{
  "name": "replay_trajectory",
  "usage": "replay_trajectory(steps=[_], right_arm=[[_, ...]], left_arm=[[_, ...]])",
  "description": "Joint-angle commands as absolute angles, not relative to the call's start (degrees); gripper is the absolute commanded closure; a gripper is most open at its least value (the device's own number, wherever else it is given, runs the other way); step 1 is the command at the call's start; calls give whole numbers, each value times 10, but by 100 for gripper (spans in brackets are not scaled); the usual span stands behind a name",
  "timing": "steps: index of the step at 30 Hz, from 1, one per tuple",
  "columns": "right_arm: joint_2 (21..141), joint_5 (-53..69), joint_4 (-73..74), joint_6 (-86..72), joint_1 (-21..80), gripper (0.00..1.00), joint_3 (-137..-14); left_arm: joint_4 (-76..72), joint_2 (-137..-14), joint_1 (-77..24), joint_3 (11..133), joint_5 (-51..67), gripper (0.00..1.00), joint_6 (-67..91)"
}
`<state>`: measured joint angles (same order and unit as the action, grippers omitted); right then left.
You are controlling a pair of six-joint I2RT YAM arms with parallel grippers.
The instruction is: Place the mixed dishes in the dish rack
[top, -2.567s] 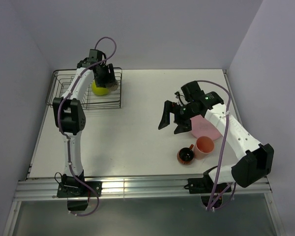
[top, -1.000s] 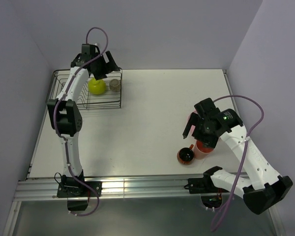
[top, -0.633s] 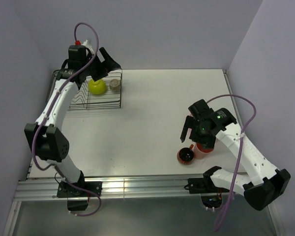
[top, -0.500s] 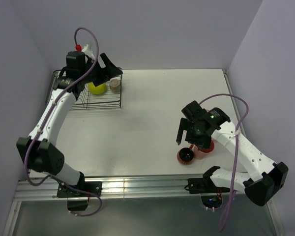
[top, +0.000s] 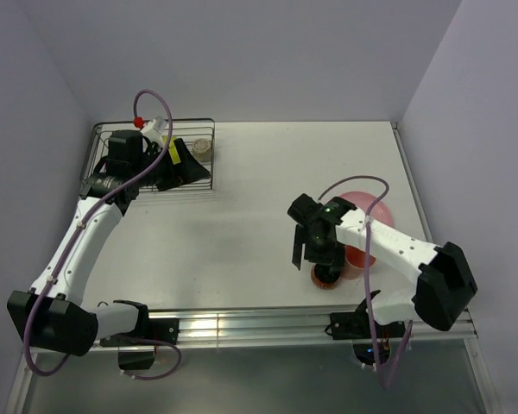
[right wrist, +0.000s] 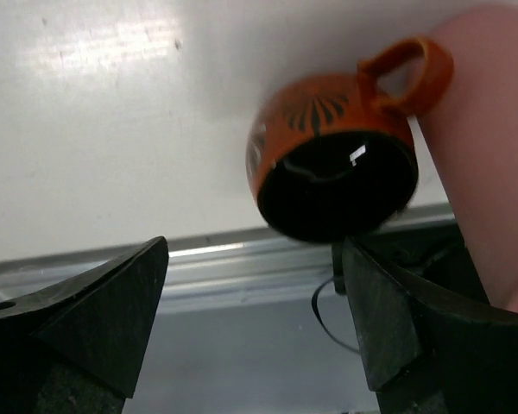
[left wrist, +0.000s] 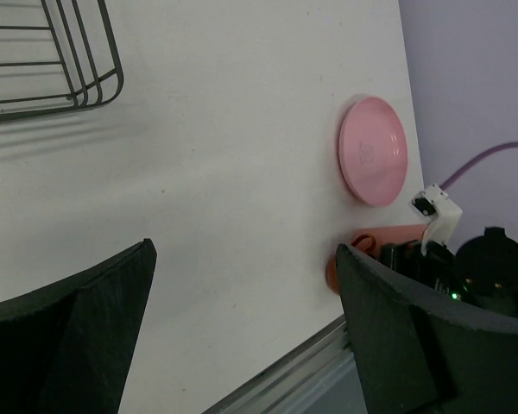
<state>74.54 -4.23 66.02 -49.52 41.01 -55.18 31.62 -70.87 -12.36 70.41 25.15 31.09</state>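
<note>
Now the right gripper [right wrist: 252, 276] has swung down over the small orange-red mug with dark inside [right wrist: 332, 168], jaws spread either side, not yet pinching. The left gripper [left wrist: 246, 267], spread and empty, has backed off the dark wire dish rack [top: 194, 185]. We judge the mug goes next: upright at the near edge of the white table [top: 242, 224], mouth up, long axis through the handle, pointing at the salmon-pink cup [right wrist: 488, 164].
</note>
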Motion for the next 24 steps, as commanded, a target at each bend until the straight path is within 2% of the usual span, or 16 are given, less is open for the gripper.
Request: replay_trajectory(steps=[1,5,7,8,9,11,12,14,17,20,21,23,24], right_arm=[[786,-90,599,-488,413,13,-567],[860,-105,580,-461,413,17,-572],[879,-104,570,-457,412,25,-568],[882,-100,565,-456,412,33,-563],[882,-96,557,-456,412,50,-560],[880,-86,554,-459,414,67,-558],[878,-85,555,-458,415,81,-560],[881,-90,568,-455,417,97,-582],[880,-106,605,-445,425,100,-646],[869,-69,633,-429,427,100,-746],[867,-24,635,-424,425,100,-773],[860,44,629,-417,413,100,-848],[850,126,603,-417,395,100,-861]], left_arm=[[313,-691,-122,707,272,9,284],[323,-690,-122,719,273,9,273],[323,-685,-122,714,269,9,271],[325,-684,-122,713,266,9,269],[328,-683,-122,710,264,9,267],[329,-681,-122,708,262,9,264],[327,-679,-122,703,263,9,265],[316,-682,-122,700,267,9,272],[297,-700,-122,705,315,10,278],[262,-720,-120,708,373,4,302],[252,-723,-120,707,386,1,317],[210,-733,-120,702,433,1,338],[193,-734,-120,694,448,1,361]])
